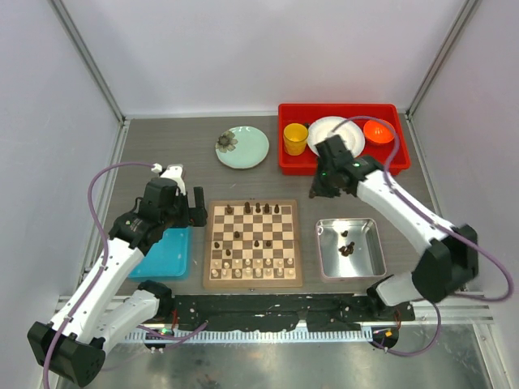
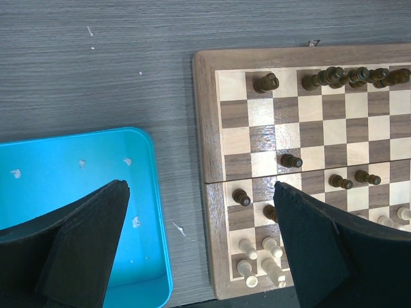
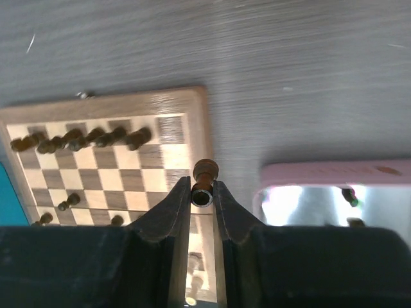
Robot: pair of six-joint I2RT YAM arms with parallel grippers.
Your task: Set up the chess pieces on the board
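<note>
Starting at the left, the blue tray [image 1: 166,253] sits at the board's 8 o'clock. It is smooth, glossy plastic with rounded corners, showing only a few pale flecks. My left hand [image 2: 200,187] hangs over the tray's right rim with its jaws spread wide and holding nothing. One black wedge-shaped finger is above the tray and the other above the board's near left squares. I read that as parked, ready but claiming no piece.

The board [image 1: 253,281] lies mid-counter [image 1: 162,162] on the grey wood grain, a flat matt square of tan and dark brown checks inside a pale border. Of the chess pieces, the cream chessmen [image 1: 251,267] fill the two near ranks. The dark chessmen [image 1: 258,209] stand along the far rank with gaps, and a few are scattered mid-board, so I judge the dark side is what remains.

My right hand [image 3: 202,192] is at the board's 1 o'clock, just off the far right corner over bare counter. Its jaws are pinched narrow on a dark piece [image 3: 205,171] of turned wood, with the round knob poking past the fingertips. I take it to be in transit to the board, though I can't tell whether it hangs upright.

At 3 o'clock the silver tray [image 1: 324,251] is shiny metal with raised walls that corral a few spare dark men [image 1: 347,250] — the supply, I'd say.
</note>
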